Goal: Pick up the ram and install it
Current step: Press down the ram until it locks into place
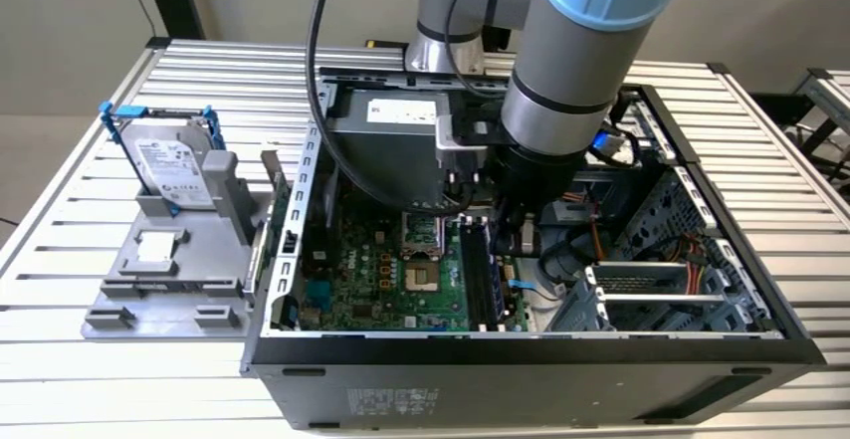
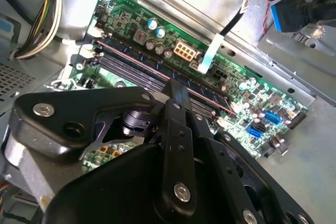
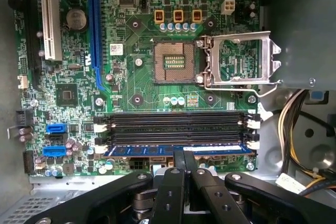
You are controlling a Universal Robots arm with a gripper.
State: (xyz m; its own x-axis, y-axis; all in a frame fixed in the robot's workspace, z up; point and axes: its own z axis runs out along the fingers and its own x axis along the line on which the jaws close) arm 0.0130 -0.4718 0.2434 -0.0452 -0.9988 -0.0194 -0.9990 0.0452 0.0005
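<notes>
Gripper [image 3: 183, 157] low inside open PC case [image 1: 531, 354], fingers [image 3: 175, 182] pressed near together, pinching top edge of ram [image 3: 142, 150] at mid-length. Mid grip likely chosen so push lands evenly on both ends. Ram standing on edge, lined up along outermost of memory slots [image 3: 176, 128], in or just atop it; how deep, can't tell. White end latches [image 3: 101, 128] visible on neighbouring slots, those slots unfilled. In second wrist view, same fingers [image 2: 176, 109] over slot rows [image 2: 131, 69]. Beyond: CPU socket [image 3: 176, 61] w/ open retention frame [image 3: 239, 59]. Outside case, hard drive [image 1: 173, 160] upright in grey holder, well apart from gripper.
</notes>
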